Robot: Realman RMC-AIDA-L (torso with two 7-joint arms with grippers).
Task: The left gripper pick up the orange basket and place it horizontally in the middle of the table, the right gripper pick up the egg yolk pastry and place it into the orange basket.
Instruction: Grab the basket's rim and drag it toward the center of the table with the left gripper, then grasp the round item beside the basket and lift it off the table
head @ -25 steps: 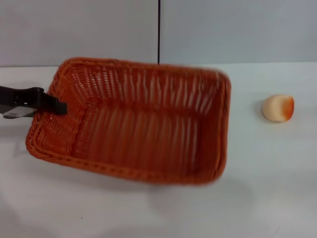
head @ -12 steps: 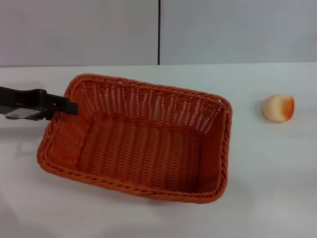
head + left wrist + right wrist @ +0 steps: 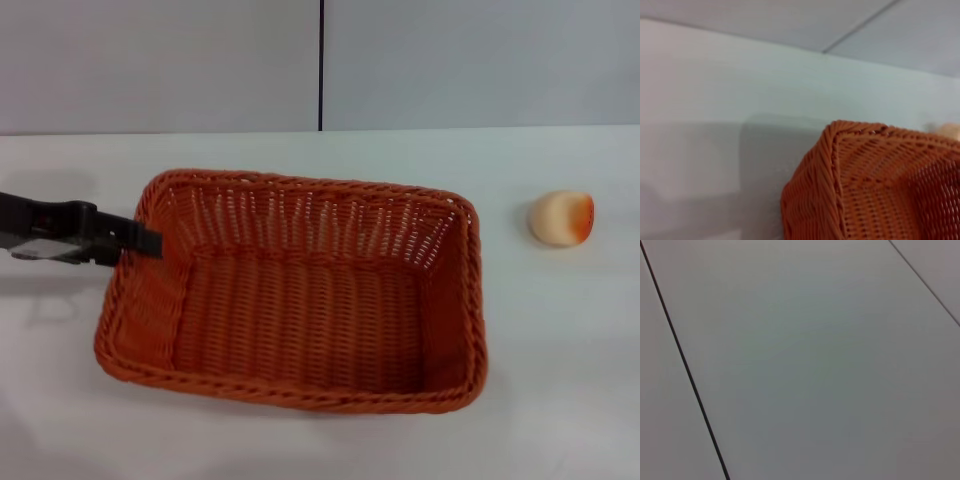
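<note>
The orange basket (image 3: 300, 392) lies level and lengthwise on the white table (image 3: 560, 350), near its middle. My left gripper (image 3: 148, 242) reaches in from the left, its dark fingers part open at the basket's left rim. In the left wrist view one corner of the basket (image 3: 865, 190) fills the lower right of the picture. The egg yolk pastry (image 3: 562, 218), cream with an orange-red patch, sits on the table to the right of the basket, apart from it. The basket is empty inside. The right gripper is out of view.
A grey panelled wall with a dark vertical seam (image 3: 321, 65) stands behind the table. The right wrist view shows only the wall panels (image 3: 815, 365).
The basket has come down from a tilted, lifted pose, swung towards level and shifted slightly right and nearer. My left gripper went with it, still on the rim. The pastry has not moved.
</note>
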